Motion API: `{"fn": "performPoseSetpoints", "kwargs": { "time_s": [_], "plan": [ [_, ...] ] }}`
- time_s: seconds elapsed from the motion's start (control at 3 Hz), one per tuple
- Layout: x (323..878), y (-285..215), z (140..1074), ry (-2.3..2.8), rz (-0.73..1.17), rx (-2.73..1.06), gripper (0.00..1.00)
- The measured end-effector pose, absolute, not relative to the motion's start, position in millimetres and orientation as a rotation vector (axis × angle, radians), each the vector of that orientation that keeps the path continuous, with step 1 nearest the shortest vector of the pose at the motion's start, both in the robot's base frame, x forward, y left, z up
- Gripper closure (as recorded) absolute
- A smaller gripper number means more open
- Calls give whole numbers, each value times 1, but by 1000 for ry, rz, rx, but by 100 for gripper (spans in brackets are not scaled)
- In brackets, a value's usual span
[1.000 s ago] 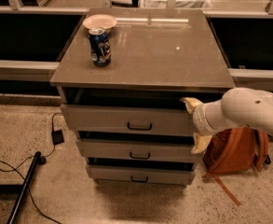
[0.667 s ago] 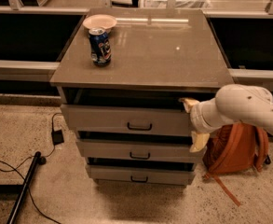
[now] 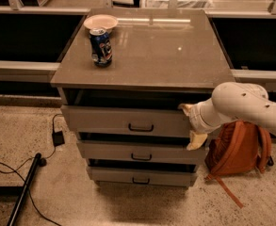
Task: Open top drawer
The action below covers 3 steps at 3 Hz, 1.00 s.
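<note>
The top drawer [image 3: 104,120] is the widest grey front under the tabletop, with a small dark loop handle [image 3: 141,127]. A dark gap shows between its upper edge and the tabletop. My gripper [image 3: 190,124] is at the drawer front's right end, on a white arm reaching in from the right. It is open: one cream fingertip [image 3: 184,108] sits at the front's top corner and the other [image 3: 196,140] hangs at its lower edge.
A blue can [image 3: 101,46] and a pale bowl [image 3: 100,21] stand on the cabinet top [image 3: 175,55] at the back left. Two narrower drawers [image 3: 114,150] lie below. An orange backpack [image 3: 239,149] sits on the floor to the right, and cables [image 3: 57,138] and a dark pole [image 3: 22,192] to the left.
The arm and gripper have shifted slightly left, closer against the drawer's right end. The drawer front looks the same.
</note>
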<state>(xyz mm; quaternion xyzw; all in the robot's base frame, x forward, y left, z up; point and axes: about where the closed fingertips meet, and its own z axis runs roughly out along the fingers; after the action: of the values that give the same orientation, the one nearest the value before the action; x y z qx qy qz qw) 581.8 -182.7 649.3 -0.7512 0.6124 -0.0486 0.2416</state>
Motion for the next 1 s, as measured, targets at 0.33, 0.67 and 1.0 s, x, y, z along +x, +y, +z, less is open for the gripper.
{"fn": "performPoseSetpoints", "kwargs": {
  "time_s": [0.33, 0.67, 1.0],
  "plan": [
    [576, -182, 650, 1685, -113, -2050, 36],
    [567, -183, 653, 1688, -101, -2047, 34],
    [554, -186, 655, 1696, -89, -2044, 33]
  ]
}}
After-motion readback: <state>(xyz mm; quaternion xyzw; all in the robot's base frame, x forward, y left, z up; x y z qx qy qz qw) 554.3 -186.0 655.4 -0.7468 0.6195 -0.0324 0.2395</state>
